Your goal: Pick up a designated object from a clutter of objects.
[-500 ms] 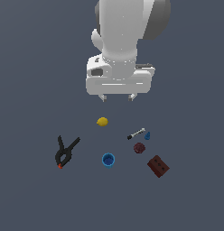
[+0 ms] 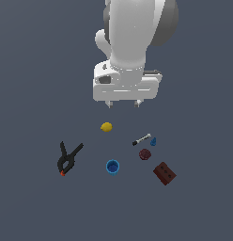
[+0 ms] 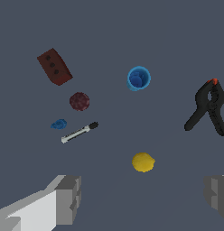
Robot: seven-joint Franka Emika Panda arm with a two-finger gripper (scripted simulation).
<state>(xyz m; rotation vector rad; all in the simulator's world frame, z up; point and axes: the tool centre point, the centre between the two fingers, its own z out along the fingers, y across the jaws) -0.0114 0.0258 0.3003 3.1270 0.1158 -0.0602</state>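
Grey floor bears the round maroon ball point(image 2: 145, 154) — no long axis — gripper point(image 2: 123, 104) spread wide above.

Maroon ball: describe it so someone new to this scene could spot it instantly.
Start at the brown block with holes, towards the exterior view's right. Up and to the exterior view's left of it lies the maroon ball, just below the black-and-white marker. It is the only small, round, dark red, bumpy item; the block is bigger and boxy.
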